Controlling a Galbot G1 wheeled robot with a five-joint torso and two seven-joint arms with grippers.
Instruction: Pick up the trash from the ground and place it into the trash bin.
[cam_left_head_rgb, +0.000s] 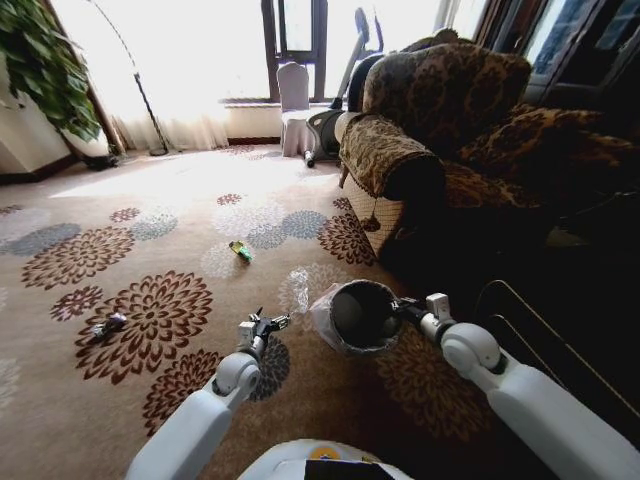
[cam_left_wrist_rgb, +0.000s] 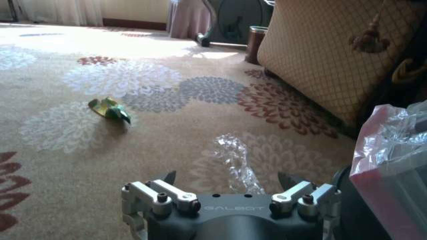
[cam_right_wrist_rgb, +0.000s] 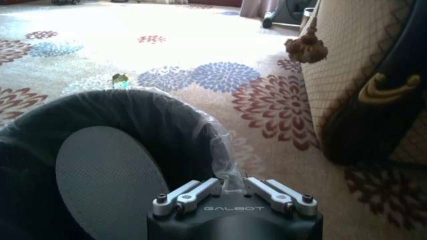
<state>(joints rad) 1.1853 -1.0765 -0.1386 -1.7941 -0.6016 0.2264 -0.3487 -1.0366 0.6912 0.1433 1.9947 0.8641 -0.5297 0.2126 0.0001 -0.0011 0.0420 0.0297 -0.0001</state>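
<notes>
My right gripper (cam_left_head_rgb: 408, 310) is shut on the rim of the trash bin (cam_left_head_rgb: 345, 318), a dark round bucket lined with a translucent bag, held just off the carpet. In the right wrist view the right gripper (cam_right_wrist_rgb: 230, 182) pinches the bag-covered rim, and the trash bin (cam_right_wrist_rgb: 133, 117) looks bare inside. My left gripper (cam_left_head_rgb: 264, 324) hovers open, low over the carpet. Just ahead of the left gripper (cam_left_wrist_rgb: 228, 178) lies a crumpled clear plastic wrap (cam_left_wrist_rgb: 233, 157) (cam_left_head_rgb: 297, 286). Farther out lies a green wrapper (cam_left_wrist_rgb: 111, 109) (cam_left_head_rgb: 240, 250) (cam_right_wrist_rgb: 121, 78). A small dark piece of trash (cam_left_head_rgb: 108, 325) lies on a flower far to the left.
A patterned brown sofa (cam_left_head_rgb: 450, 120) stands close on the right, its quilted side (cam_left_wrist_rgb: 320, 65) near the bin. A covered chair and an exercise bike (cam_left_head_rgb: 300, 110) stand by the window. A potted plant (cam_left_head_rgb: 40, 60) is at the far left. Open flowered carpet (cam_left_head_rgb: 180, 200) stretches ahead.
</notes>
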